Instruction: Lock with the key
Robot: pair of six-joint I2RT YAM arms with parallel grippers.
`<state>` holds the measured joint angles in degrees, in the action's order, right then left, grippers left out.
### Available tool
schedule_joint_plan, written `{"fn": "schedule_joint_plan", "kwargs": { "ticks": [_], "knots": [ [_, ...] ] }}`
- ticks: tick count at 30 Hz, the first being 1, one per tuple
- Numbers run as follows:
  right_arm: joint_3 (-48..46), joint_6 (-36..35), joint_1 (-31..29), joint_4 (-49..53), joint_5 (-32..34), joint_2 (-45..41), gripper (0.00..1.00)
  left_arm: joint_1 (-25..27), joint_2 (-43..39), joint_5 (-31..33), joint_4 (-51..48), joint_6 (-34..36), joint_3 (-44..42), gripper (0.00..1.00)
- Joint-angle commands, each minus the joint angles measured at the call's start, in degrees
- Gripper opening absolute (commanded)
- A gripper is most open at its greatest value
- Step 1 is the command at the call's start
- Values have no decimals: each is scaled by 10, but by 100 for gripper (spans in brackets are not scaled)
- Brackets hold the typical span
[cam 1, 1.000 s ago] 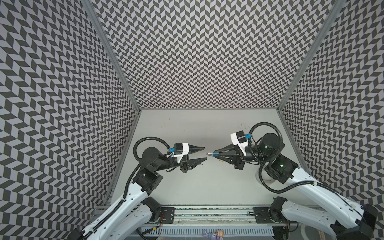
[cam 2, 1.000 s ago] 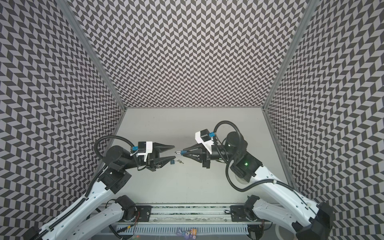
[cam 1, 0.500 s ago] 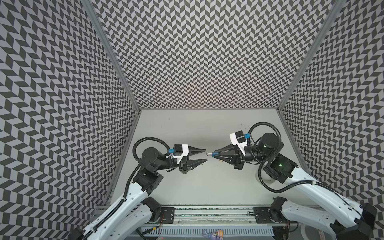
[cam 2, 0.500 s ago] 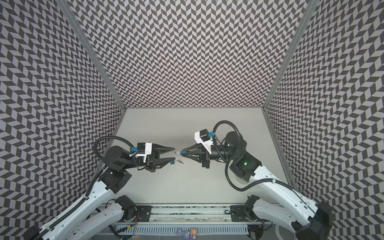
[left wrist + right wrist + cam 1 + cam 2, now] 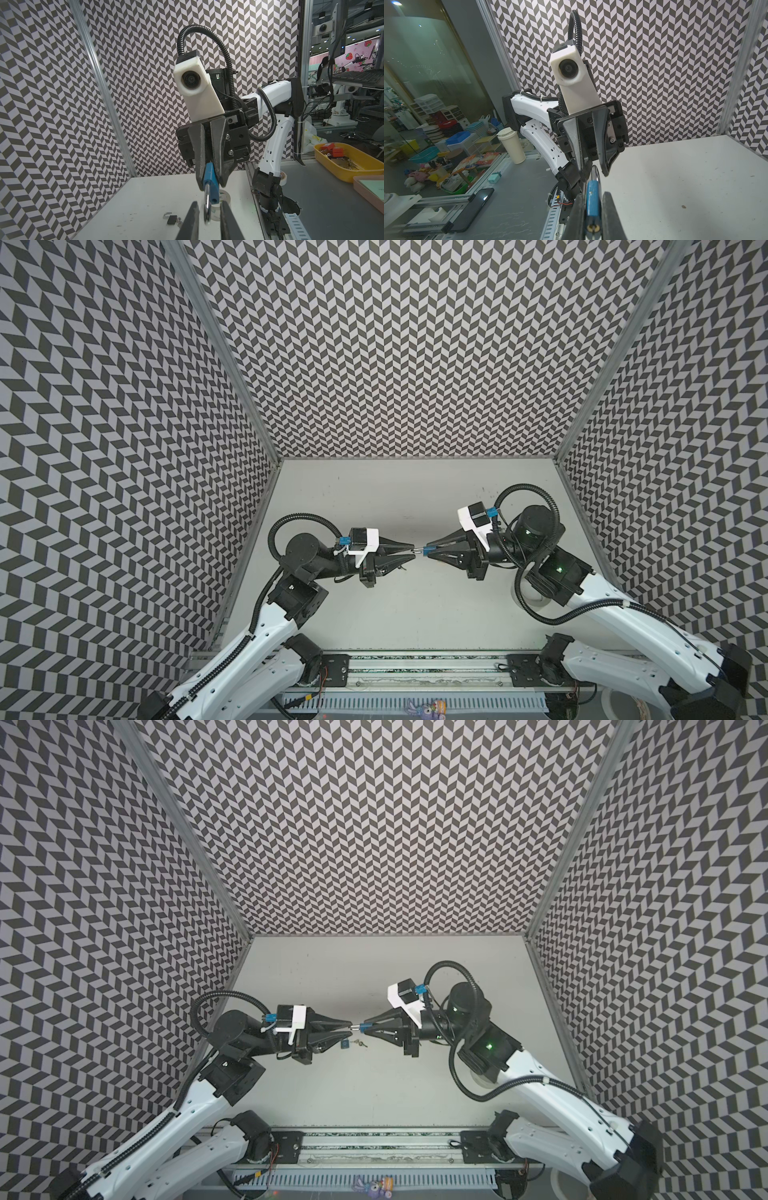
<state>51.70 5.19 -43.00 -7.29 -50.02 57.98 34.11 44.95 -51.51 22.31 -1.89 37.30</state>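
A blue padlock (image 5: 592, 201) is held in the air above the table's middle, with my right gripper (image 5: 593, 196) shut on its body. Its silver shackle (image 5: 207, 207) points at my left gripper (image 5: 209, 204). The left jaws stand narrowly open around the shackle, with a slim gap on each side. In both top views the two grippers meet tip to tip (image 5: 414, 553) (image 5: 365, 1029). A brass keyhole (image 5: 592, 228) shows on the padlock's end. On the table below lies a small dark padlock (image 5: 172, 219) with a key (image 5: 361, 1044) beside it.
A white tape roll (image 5: 222, 197) lies on the table under the right arm. Chevron-patterned walls close the cell on three sides. Outside the cell, a yellow tray (image 5: 342, 166) stands on a grey bench.
The left jaws have narrowed around the blue padlock's shackle. Both arms have stayed almost in place, and the right gripper's hold is unchanged.
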Motion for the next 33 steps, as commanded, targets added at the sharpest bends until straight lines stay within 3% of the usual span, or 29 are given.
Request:
{"fn": "schedule_joint_plan", "kwargs": {
  "ticks": [1, 6, 18, 33],
  "knots": [
    [10, 2, -3, -27, -15, 5, 0, 3, 1, -9, 12, -3, 1, 18],
    [10, -1, -4, -25, -15, 5, 0, 4, 1, -9, 12, -2, 2, 11],
    [12, 3, -4, -32, -17, 6, 0, 5, 5, -10, 10, 0, 1, 17],
    [10, 0, -4, -39, -22, 8, 0, 8, 12, -9, 7, -1, 3, 7]
  ]
}}
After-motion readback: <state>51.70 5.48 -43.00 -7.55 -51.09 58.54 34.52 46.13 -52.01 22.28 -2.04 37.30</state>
